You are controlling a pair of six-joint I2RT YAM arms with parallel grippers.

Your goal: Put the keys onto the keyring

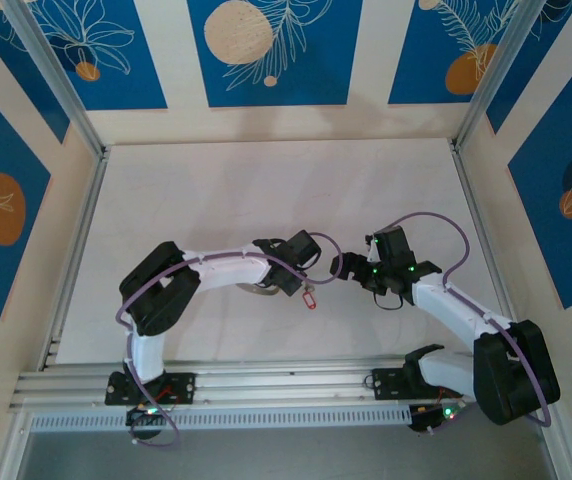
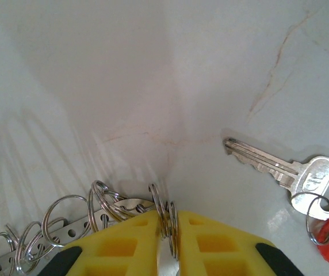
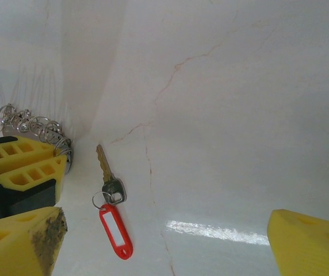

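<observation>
The left claw (image 2: 169,233) has its yellow fingers nearly together, pinching one wire loop of the keyring (image 2: 163,211) (its other loops trail off to one side). The right claw (image 3: 164,241) gapes wide, holding nothing. The keys (image 3: 111,192), a silver key and red tag, lie flat on the pale surface (image 3: 239,115), near the left claw.
</observation>
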